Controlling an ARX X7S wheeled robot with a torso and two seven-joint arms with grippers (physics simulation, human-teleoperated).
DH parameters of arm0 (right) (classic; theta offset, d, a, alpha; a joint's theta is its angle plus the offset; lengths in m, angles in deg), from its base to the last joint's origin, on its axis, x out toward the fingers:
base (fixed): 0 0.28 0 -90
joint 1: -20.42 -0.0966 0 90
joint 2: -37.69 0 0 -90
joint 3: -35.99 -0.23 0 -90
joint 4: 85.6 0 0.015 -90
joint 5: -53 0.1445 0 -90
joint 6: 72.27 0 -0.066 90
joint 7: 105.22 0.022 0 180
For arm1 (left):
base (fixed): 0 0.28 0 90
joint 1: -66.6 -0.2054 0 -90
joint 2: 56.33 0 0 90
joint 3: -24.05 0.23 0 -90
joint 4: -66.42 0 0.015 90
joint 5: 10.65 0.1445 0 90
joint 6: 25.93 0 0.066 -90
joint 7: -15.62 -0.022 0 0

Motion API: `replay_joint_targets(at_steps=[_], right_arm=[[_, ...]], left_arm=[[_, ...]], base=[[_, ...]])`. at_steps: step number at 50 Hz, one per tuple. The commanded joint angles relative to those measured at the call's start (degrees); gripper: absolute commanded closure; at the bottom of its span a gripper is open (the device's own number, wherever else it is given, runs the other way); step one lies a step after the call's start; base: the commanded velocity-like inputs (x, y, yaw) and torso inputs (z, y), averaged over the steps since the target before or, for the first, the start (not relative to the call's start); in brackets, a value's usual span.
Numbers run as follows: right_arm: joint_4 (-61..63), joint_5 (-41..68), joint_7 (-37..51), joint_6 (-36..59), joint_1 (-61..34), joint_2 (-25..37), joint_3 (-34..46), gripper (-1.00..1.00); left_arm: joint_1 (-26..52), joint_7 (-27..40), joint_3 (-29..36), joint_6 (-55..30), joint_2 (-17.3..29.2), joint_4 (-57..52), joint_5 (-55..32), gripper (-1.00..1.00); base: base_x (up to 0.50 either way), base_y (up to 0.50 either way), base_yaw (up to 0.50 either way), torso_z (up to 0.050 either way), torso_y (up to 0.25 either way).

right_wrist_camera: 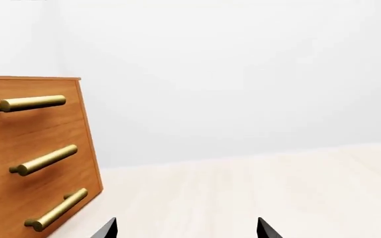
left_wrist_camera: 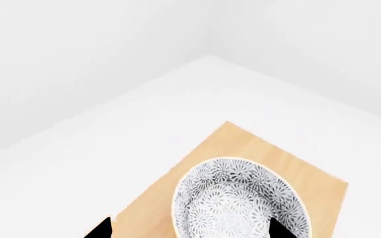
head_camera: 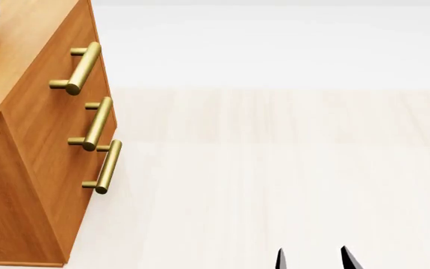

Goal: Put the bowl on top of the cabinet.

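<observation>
Bowl (left_wrist_camera: 240, 201): I see it sitting upright on the pale top of the cabinet (left_wrist_camera: 289, 166), its patterned inside facing my left wrist camera. In the head view only a sliver of it shows at the far left edge, on that same top.
Left claw (left_wrist_camera: 189, 229): spread. The two dark fingertips stand well apart; one overlaps the bowl's near rim in the picture, the other sits out over the cabinet's edge. I cannot tell whether either tip touches the bowl.
Key relation: the bowl lies straight ahead of the left claw and below it, between the tips' line of reach. The bowl is round, so no long axis matters; what matters is backing away along the claw's own line without clipping the rim.
Right claw (right_wrist_camera: 187, 228): spread and holding nothing, low over the floor (head_camera: 290, 179), in front of the brass handles (right_wrist_camera: 45, 159).
Nearer arm: the left, by far. The right is well apart from the bowl.
My reading: placement looks done; I would retreat the left arm up and away, watching the tip by the rim.
</observation>
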Motion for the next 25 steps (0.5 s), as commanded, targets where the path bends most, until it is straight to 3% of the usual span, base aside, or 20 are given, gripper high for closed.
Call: replay_joint_targets(at_steps=[1, 3, 7, 9, 15, 25], right_arm=[[1.3, -0.4, 0.2, -0.3, 0.8, 0.3, 0.2, -1.0], [1.3, -0.6, 0.2, -0.3, 0.8, 0.2, 0.4, -1.0], [1.5, -0.7, 0.2, -0.3, 0.9, 0.3, 0.4, -1.0], [1.4, -0.8, 0.3, -0.2, 0.8, 0.3, 0.5, -1.0], [0.9, -1.0, 0.1, 0.0, 0.3, 0.0, 0.8, -1.0], [0.5, -1.1, 0.0, 0.2, 0.1, -0.2, 1.2, -1.0]], left_arm=[[3.0, -9.4, 10.9, -2.5, -4.6, 0.6, 2.5, -1.0], [3.1, -10.2, 12.9, -3.0, -5.3, -0.1, 2.4, -1.0], [2.4, -9.6, 28.7, -5.6, -5.7, -3.5, -12.2, -1.0], [1.9, -8.4, 30.0, -6.2, -5.6, -5.2, -15.4, -1.0], [1.6, -6.7, 42.5, -9.6, -5.6, -12.1, -28.4, -1.0], [3.1, -4.7, 48.4, -11.2, -5.6, -14.8, -36.8, -1.0]], base=[[0.0, 0.0, 0.0, 0.0, 0.0], [0.0, 0.0, 0.0, 0.0, 0.0], [0.0, 0.0, 0.0, 0.0, 0.0], [0.0, 0.0, 0.0, 0.0, 0.0], [0.0, 0.0, 0.0, 0.0, 0.0], [0.0, 0.0, 0.0, 0.0, 0.0]])
